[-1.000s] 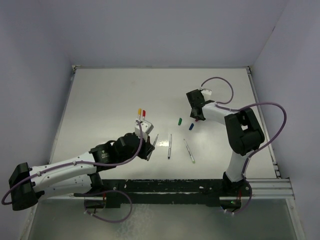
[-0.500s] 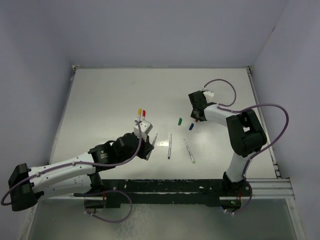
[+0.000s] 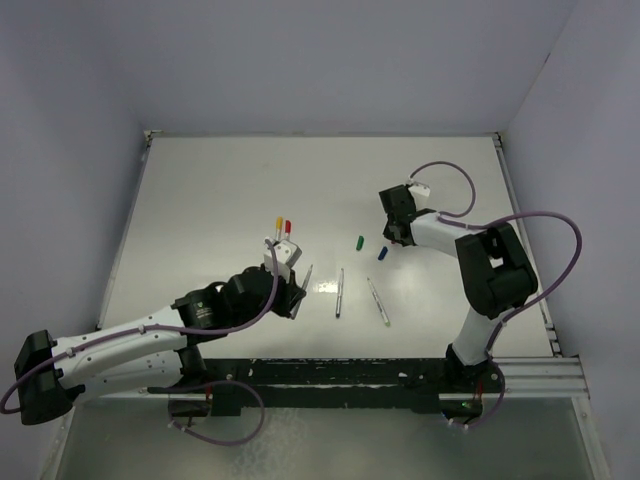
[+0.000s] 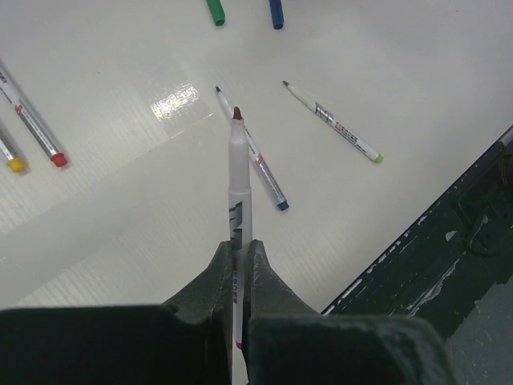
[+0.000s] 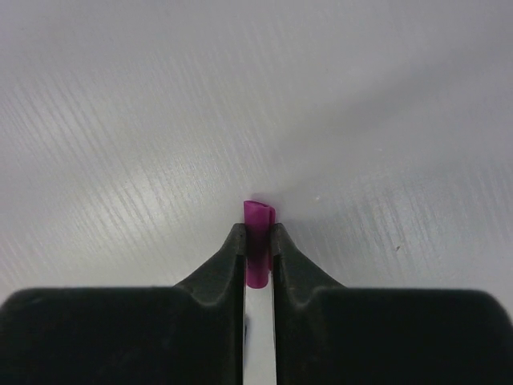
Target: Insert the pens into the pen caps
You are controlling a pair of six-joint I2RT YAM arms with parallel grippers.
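Left gripper [image 4: 238, 269] clamped on the tail end of a dark-tipped pen [image 4: 237, 172], held above the table near-left of the green cap [image 3: 360, 241], tip pointing out. Right gripper [image 5: 258, 250] pinched on the purple cap [image 5: 258, 215], just right of the green cap; can't tell if it's lifted. Both look light, stiff, slick plastic. The tiny cap could twist or squirt out, so squeeze mid-body and leave the mouth clear.

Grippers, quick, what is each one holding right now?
Left gripper: closed, holding a pen.
Right gripper: closed, pinching the purple cap.
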